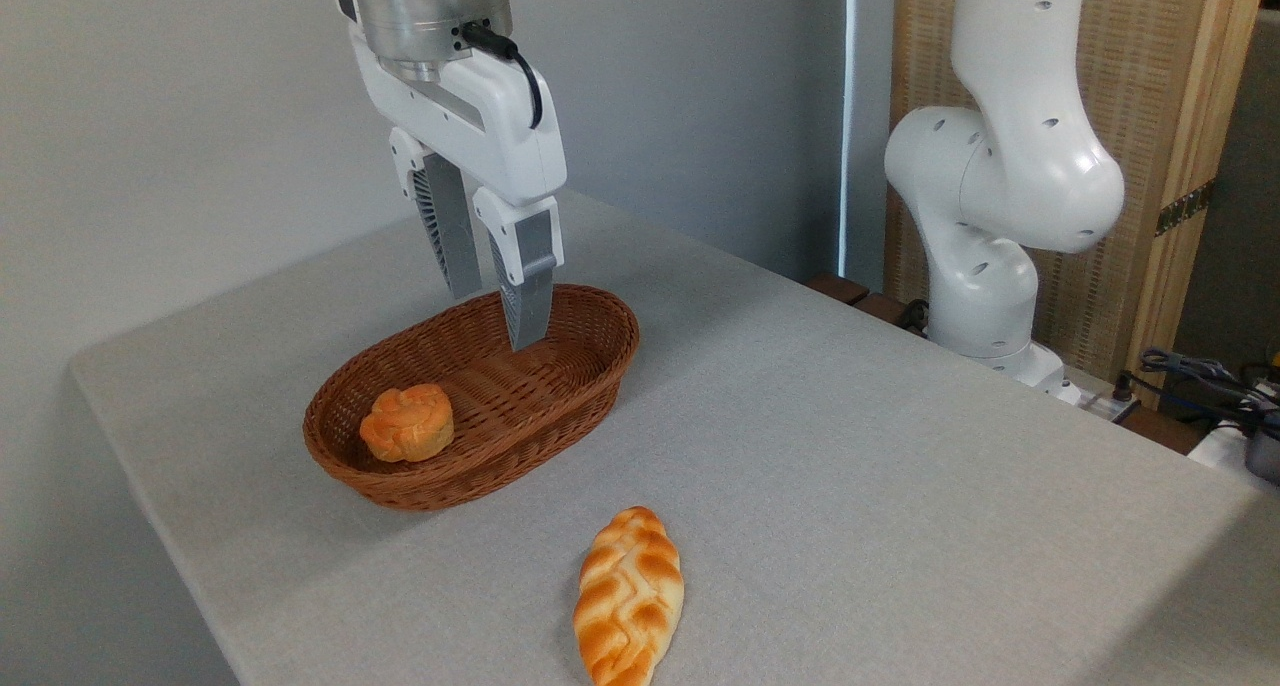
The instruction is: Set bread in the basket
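The bread point(628, 596), a long braided loaf in golden-orange and cream, lies flat on the grey table near the front edge, outside the basket. The oval brown wicker basket point(590, 381) sits behind it and to the left. My gripper point(497, 319) hangs high above the table near the basket, fingers pointing down, open, with nothing between them. It is well apart from the loaf.
A small round orange knotted bun point(407, 423) rests in the near left end of the basket. The arm's white base point(985, 256) stands at the table's back right. Cables point(1200, 376) lie at the far right edge. A wooden panel point(1150, 86) rises behind the base.
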`<state>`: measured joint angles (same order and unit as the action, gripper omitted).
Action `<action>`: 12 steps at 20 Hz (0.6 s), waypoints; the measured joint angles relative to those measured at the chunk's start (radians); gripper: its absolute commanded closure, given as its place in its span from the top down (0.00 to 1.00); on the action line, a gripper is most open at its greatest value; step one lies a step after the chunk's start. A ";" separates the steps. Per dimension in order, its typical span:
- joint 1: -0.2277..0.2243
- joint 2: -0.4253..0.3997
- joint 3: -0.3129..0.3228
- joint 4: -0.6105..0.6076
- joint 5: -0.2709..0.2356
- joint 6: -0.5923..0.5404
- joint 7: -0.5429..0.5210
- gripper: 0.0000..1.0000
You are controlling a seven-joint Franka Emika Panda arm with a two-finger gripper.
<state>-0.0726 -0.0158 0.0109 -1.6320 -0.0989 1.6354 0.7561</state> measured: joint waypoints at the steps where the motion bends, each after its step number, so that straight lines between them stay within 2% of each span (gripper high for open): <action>1: 0.000 0.000 0.000 0.000 0.000 0.000 0.000 1.00; 12: 0.003 0.000 0.016 0.000 0.000 0.000 0.000 1.00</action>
<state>-0.0697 -0.0157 0.0269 -1.6320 -0.0989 1.6351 0.7565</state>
